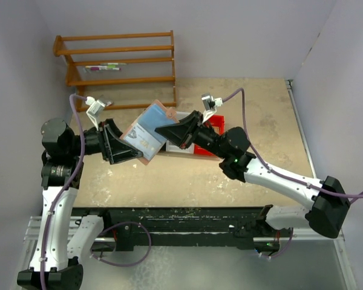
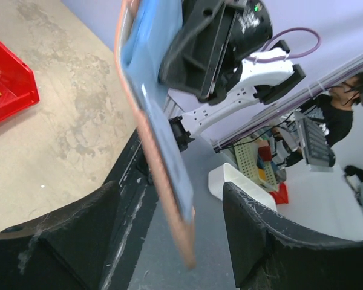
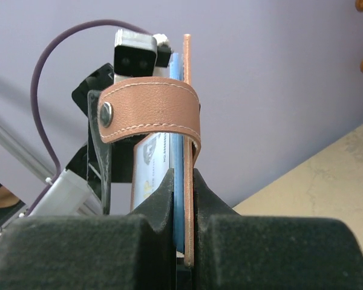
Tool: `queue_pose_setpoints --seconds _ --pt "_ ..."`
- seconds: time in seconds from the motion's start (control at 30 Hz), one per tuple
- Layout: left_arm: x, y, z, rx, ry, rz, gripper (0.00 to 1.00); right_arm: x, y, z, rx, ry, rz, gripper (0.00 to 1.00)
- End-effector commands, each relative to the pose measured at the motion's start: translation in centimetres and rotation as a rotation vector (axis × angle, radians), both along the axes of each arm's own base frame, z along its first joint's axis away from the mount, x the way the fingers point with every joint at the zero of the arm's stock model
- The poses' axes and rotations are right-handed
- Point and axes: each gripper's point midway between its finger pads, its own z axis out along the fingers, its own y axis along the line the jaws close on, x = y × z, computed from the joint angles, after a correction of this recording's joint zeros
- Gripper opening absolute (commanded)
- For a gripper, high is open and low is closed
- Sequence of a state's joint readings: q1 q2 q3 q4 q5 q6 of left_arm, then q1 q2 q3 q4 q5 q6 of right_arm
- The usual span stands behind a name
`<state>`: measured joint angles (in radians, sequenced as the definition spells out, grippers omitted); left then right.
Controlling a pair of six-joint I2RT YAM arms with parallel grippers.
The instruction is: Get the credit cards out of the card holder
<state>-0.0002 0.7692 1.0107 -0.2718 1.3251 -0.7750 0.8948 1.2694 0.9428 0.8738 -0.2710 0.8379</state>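
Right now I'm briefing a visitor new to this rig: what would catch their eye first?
The opened card holder, pinkish-brown with blue lining, hangs in mid-air above the table. The right tool is shut on its edge, while the left tool stands open on either side of it. A red bin sits just behind the right tool.

- The white-and-black jointed left arm [image 1: 55, 205] rises from its base, its wrist turned rightward.
- The black two-finger left gripper [image 2: 169, 241] has its jaws spread wide.
- The matching right arm [image 1: 284, 180] stretches leftward.
- The black right gripper [image 3: 183, 196] is clamped on the edge of the pinkish-brown leather card holder [image 3: 151, 115].
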Motion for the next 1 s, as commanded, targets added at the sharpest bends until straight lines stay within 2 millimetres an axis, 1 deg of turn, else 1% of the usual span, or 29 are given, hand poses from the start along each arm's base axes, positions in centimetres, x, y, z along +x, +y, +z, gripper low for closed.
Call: queue_pose_setpoints --seconds 0.0,0.1,0.13,0.3,0.37,0.5,0.57,0.63,0.67,0.7,0.73,0.77,0.8,0.83,0.9,0.93,0.97 --pt "-0.4 -0.2 2.5 -0.069 0.001 -0.014 0.71 -1.1 -2.2 4.3 0.200 -0.035 -0.063 0.00" --pt "-0.4 -0.2 2.6 -0.075 0.002 -0.019 0.71 -1.5 -2.2 4.3 0.202 -0.037 -0.073 0.00" --pt "-0.4 -0.2 2.6 -0.075 -0.001 -0.020 0.68 -1.6 -2.2 4.3 0.206 -0.037 -0.073 0.00" --pt "-0.4 -0.2 2.3 -0.072 0.001 -0.023 0.40 -2.0 -2.3 4.9 0.229 -0.037 -0.073 0.00" --pt "-0.5 -0.2 2.3 -0.070 -0.006 -0.025 0.31 -2.1 -2.1 4.8 0.227 -0.036 -0.066 0.00" --pt "-0.7 -0.2 2.5 -0.067 -0.013 -0.034 0.17 -2.2 -2.0 4.0 0.221 -0.014 -0.058 0.00" --pt "-0.7 -0.2 2.7 -0.063 -0.023 -0.039 0.11 -2.2 -1.8 3.4 0.212 0.004 -0.047 0.00" --pt "-0.7 -0.2 2.6 -0.055 -0.032 -0.043 0.07 -2.2 -1.2 2.5 0.183 0.031 -0.028 0.09" --pt "-0.7 -0.2 2.6 -0.047 -0.045 -0.043 0.06 -2.7 -0.6 1.6 0.146 0.046 0.015 0.14" --pt "-0.6 -0.1 2.3 -0.037 -0.027 -0.041 0.05 -2.9 -0.4 1.3 0.136 0.076 0.045 0.20" --pt "-0.5 -0.1 2.3 -0.023 -0.035 -0.039 0.05 -2.6 -0.4 0.8 0.105 0.091 0.051 0.28" --pt "-0.4 0.0 2.1 -0.006 -0.041 -0.036 0.04 -2.2 -0.6 0.3 0.071 0.101 0.051 0.35" --pt "-0.2 0.0 1.7 0.015 -0.054 -0.025 0.03 -1.5 -0.9 -0.5 0.022 0.115 0.042 0.39" --pt "0.2 0.2 1.3 0.044 -0.071 -0.006 0.02 -1.2 -1.2 -0.8 -0.010 0.117 0.047 0.43" --pt "1.0 0.6 -0.2 0.118 -0.091 0.031 0.00 -0.5 -2.2 -1.4 -0.082 0.125 0.043 0.55" --pt "1.6 0.9 -1.1 0.169 -0.125 0.046 0.00 -0.1 -2.8 -1.3 -0.123 0.128 0.053 0.58" --pt "2.0 1.2 -1.7 0.206 -0.128 0.061 0.00 0.7 -3.3 -1.8 -0.179 0.153 0.046 0.60"
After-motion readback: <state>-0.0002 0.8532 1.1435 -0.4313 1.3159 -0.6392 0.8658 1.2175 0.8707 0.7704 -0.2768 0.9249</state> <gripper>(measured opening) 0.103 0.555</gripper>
